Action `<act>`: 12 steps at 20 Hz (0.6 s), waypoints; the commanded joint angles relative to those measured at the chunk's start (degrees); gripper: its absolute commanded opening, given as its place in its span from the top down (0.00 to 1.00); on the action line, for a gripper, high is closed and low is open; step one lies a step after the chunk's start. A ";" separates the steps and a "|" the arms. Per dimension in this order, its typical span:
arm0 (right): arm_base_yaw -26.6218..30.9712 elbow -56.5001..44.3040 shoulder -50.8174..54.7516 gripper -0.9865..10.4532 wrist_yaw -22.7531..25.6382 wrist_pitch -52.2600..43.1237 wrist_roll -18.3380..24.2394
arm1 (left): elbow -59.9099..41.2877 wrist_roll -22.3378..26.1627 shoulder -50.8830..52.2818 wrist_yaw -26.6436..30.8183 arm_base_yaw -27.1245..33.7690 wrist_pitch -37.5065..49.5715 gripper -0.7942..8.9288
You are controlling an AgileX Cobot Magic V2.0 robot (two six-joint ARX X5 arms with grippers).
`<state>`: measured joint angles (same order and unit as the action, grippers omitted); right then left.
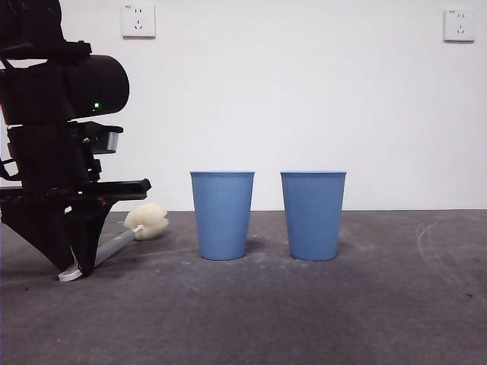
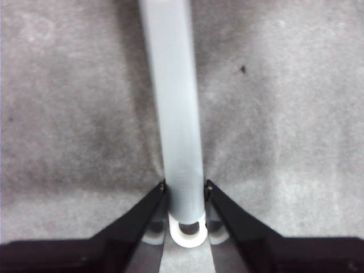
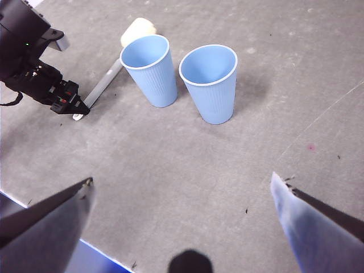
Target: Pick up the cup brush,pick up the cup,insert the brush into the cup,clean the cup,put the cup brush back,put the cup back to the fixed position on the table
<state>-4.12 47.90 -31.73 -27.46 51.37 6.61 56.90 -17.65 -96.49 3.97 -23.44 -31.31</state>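
While I am watching the front view, my left gripper point(image 1: 74, 268) is pressing down on the table point(image 1: 304, 319) near its left edge to take the cup brush point(image 1: 129, 237). In its wrist view, jaws are pinching the handle. From the right wrist, the right gripper point(image 3: 182, 196) is waiting wide open, empty; both cups point(image 3: 149, 69) are standing empty.

Two white wall sockets point(image 1: 138, 20) point(image 1: 459, 24) high on white wall point(image 1: 304, 91).
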 commanded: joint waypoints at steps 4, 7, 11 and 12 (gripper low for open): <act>-0.04 0.26 0.00 0.39 -0.26 -0.31 -0.55 | -0.44 0.33 -0.59 0.57 -0.46 0.20 0.93; -0.04 0.26 0.00 0.39 -0.26 -0.50 -0.57 | -0.44 1.64 -0.33 2.38 0.13 -1.33 0.93; -0.04 0.26 0.00 0.39 -1.81 -2.38 -0.57 | -0.44 4.44 4.42 3.13 2.27 -2.29 0.93; -0.04 0.26 0.00 0.39 -2.16 -3.15 -0.61 | -0.44 5.40 6.86 3.13 2.73 -2.19 0.93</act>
<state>-4.12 47.90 -31.73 -29.28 48.66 6.48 56.66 -13.85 -90.43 6.94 -20.69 -33.85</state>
